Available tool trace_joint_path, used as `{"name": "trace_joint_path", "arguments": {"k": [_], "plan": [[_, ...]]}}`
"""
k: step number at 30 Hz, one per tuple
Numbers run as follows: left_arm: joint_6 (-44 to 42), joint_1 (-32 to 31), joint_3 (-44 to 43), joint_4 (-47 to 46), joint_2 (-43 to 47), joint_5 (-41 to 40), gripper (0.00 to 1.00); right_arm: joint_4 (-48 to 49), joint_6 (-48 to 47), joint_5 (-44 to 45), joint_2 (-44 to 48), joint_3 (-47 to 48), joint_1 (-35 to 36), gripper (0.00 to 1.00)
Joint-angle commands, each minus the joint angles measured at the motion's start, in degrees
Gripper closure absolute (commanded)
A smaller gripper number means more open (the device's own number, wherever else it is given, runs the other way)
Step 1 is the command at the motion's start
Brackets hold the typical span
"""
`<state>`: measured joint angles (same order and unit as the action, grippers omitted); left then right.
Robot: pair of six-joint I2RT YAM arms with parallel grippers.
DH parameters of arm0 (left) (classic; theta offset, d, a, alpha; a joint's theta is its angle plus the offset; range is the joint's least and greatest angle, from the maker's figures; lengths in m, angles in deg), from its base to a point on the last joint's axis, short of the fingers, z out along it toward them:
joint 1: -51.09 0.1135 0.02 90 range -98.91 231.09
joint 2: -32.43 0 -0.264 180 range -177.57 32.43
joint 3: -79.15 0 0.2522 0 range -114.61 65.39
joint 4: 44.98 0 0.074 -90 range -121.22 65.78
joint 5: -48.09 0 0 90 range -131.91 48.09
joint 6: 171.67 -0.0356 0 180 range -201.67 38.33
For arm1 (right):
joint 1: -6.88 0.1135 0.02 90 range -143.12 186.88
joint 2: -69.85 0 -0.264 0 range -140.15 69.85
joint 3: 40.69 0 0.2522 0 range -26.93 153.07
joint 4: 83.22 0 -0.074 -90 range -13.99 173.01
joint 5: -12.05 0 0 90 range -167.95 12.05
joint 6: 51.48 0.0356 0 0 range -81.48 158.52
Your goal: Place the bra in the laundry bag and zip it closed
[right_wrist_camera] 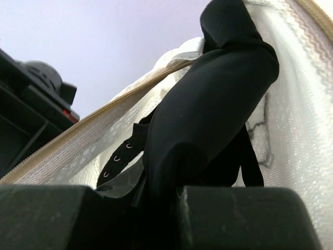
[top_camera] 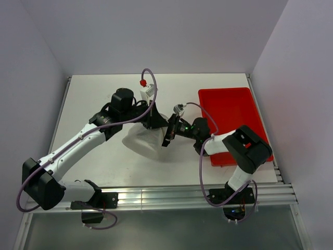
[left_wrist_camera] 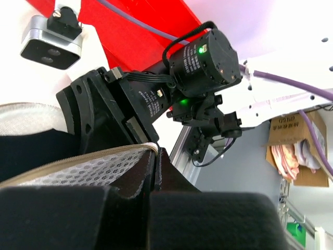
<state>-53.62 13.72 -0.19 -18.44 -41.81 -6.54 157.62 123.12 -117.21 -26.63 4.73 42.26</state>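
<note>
The white mesh laundry bag (top_camera: 138,144) is held up above the table's middle with its mouth toward the grippers. My left gripper (top_camera: 154,121) is shut on the bag's tan zipper edge; in the left wrist view the fingers (left_wrist_camera: 154,161) pinch the rim beside the mesh (left_wrist_camera: 78,169). My right gripper (top_camera: 167,136) is at the bag's mouth. In the right wrist view it (right_wrist_camera: 174,190) is shut on the black bra (right_wrist_camera: 213,104), which hangs bunched inside the mesh walls (right_wrist_camera: 299,104). A hook strap (right_wrist_camera: 122,156) trails to the left near the zipper band (right_wrist_camera: 62,146).
A red tray (top_camera: 229,104) sits at the right of the table, close behind the right arm. A purple cable (top_camera: 151,94) loops over the left wrist. The right arm's wrist motor (left_wrist_camera: 203,57) is close to the left gripper. Walls enclose the table on three sides.
</note>
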Motion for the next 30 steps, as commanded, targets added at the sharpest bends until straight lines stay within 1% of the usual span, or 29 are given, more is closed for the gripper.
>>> {"name": "trace_joint_path", "arguments": {"k": [1,5,8,9,11,12,15,17,18,20,21,22,23,24,25,26,27,28,29,30], "plan": [[-2.91,-0.16,-0.95,-4.87,-0.21,3.56,1.0,26.55,-1.36,-3.89,3.4,0.69,0.66,1.0],[-4.85,-0.08,-0.51,-1.71,0.49,-1.79,1.0,26.46,-1.02,-5.03,6.22,0.68,0.22,1.0],[-5.82,-0.08,-0.25,0.49,2.34,-8.28,1.0,26.47,-0.31,-5.82,7.45,0.6,-0.31,1.0],[-6.43,-0.16,-0.42,1.45,3.04,-12.39,1.0,26.55,-0.31,-6.17,8.24,0.07,-0.74,1.0],[-6.96,-0.08,-1.48,3.74,3.22,-16.98,1.0,26.55,-0.83,-7.05,9.47,-0.11,-0.92,1.0],[-7.22,-0.08,-2.61,4.79,2.96,-20.92,1.0,26.38,-1.27,-7.4,10.95,-0.63,-1.01,1.0],[-7.14,-0.08,-3.23,4.81,2.26,-24.82,1.0,25.77,-0.84,-7.58,13.59,-1.25,-1.71,1.0],[-6.87,-0.25,-3.94,2.8,1.64,-25.62,1.0,23.22,-1.27,-8.02,15.96,-1.6,-2.68,1.0],[-6.44,-0.34,-4.29,2.52,0.51,-25.88,1.0,21.39,-2.93,-8.11,17.2,-2.38,-3.2,1.0],[-6.35,-1.13,-6.57,2.34,-1.17,-26.41,1.0,13.93,-6.01,-8.72,21.49,-3.0,-4.7,1.0],[-6.08,-1.65,-7.79,1.82,-2.83,-26.76,1.0,10.24,-10.11,-8.81,23.34,-3.27,-5.22,1.0],[-5.91,-3.23,-7.98,1.03,-3.45,-27.46,1.0,0.98,-15.72,-8.98,27.1,-2.66,-5.75,1.0],[-5.9,-4.29,-7.9,-0.37,-3.98,-28.07,1.0,-3.9,-15.78,-8.9,29.06,-2.66,-5.84,1.0],[-5.64,-5.25,-7.29,-3.6,-4.68,-28.52,1.0,-9.43,-22.04,-8.55,31.16,-1.52,-5.84,1.0],[-5.38,-6.39,-6.67,-5.72,-5.04,-29.22,1.0,-20.1,-25.5,-7.85,33.1,-0.9,-5.84,1.0],[-5.03,-8.41,-6.14,-8.01,-5.21,-30.7,1.0,-25.6,-28.75,-5.93,36.86,-0.03,-5.84,1.0],[-4.07,-9.21,-5.09,-12.12,-5.91,-31.07,1.0,-31.13,-34.88,-4.69,38.72,1.81,-5.84,1.0],[-3.36,-9.74,-4.56,-15.21,-6.35,-31.24,1.0,-40.67,-37.81,-3.55,40.22,2.7,-5.84,1.0],[-2.4,-10.88,-3.95,-17.67,-6.71,-31.59,1.0,-43.99,-41.67,-1.97,42.93,4.01,-6.02,1.0],[-2.04,-11.41,-2.9,-19.87,-7.41,-32.21,1.0,-46.98,-43.27,-1.43,44.01,4.81,-6.11,1.0]]}}
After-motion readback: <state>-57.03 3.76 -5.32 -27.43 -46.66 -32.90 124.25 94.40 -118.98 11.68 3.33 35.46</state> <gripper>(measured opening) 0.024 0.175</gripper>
